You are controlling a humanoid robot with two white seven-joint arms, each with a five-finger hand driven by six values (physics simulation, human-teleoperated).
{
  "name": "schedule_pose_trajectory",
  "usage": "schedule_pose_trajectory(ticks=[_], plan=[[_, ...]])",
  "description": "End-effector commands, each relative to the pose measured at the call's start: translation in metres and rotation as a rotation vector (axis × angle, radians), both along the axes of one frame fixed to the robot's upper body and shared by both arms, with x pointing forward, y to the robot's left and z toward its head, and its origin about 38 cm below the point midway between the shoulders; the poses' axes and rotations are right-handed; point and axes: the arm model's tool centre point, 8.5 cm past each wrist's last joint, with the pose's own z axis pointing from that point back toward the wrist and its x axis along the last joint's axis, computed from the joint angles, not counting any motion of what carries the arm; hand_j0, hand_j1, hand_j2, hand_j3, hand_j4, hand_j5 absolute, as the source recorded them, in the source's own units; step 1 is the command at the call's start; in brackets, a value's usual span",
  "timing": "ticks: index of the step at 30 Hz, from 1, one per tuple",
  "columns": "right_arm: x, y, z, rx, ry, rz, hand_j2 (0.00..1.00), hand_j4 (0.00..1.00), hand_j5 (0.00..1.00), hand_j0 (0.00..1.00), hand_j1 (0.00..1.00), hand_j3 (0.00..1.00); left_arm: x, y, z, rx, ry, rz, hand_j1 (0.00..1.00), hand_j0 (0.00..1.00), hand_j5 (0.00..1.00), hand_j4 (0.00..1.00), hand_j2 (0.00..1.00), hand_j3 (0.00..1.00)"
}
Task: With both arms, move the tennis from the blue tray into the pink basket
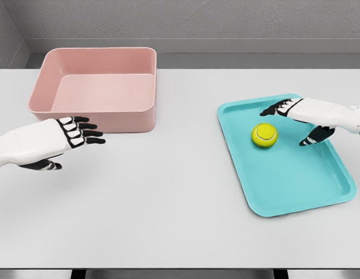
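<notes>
A yellow-green tennis ball [264, 135] lies in the upper part of the blue tray [296, 192] on the right of the table. My right hand [293, 123] hovers over the tray just right of the ball, fingers spread, thumb pointing down, not touching the ball. The pink basket [95, 113] stands at the back left, with nothing in it. My left hand [72, 144] floats in front of the basket's near wall, fingers extended to the right, holding nothing.
The white table [168, 203] runs from the basket to the tray, with its front edge near the bottom of the view. A grey wall stands behind the table.
</notes>
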Motion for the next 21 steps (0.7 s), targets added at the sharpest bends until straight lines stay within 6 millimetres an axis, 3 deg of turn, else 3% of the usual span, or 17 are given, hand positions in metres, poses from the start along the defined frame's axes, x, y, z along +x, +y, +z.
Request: schedule_pose_trajectory(ticks=[1,9,16,21], plan=[[-0.001,0.006,-0.006,-0.009,0.028,0.016,1.00,1.00,1.00,1.00,1.00,1.00,0.001,-0.002,0.000,-0.016,-0.011,-0.003,1.00,1.00,1.00,1.00,1.00,1.00],[0.010,0.025,0.007,0.002,0.000,0.053,1.00,1.00,1.00,1.00,1.00,1.00,-0.010,-0.005,-0.026,0.042,0.050,-0.027,1.00,1.00,1.00,1.00,1.00,1.00],[0.013,0.040,0.001,-0.003,0.021,0.087,1.00,1.00,1.00,1.00,1.00,1.00,-0.010,-0.002,-0.023,0.047,0.052,-0.022,1.00,1.00,1.00,1.00,1.00,1.00],[0.019,0.051,-0.009,-0.018,0.049,0.102,1.00,1.00,1.00,1.00,1.00,1.00,-0.014,0.024,-0.008,0.120,0.060,0.012,1.00,1.00,1.00,1.00,1.00,1.00]])
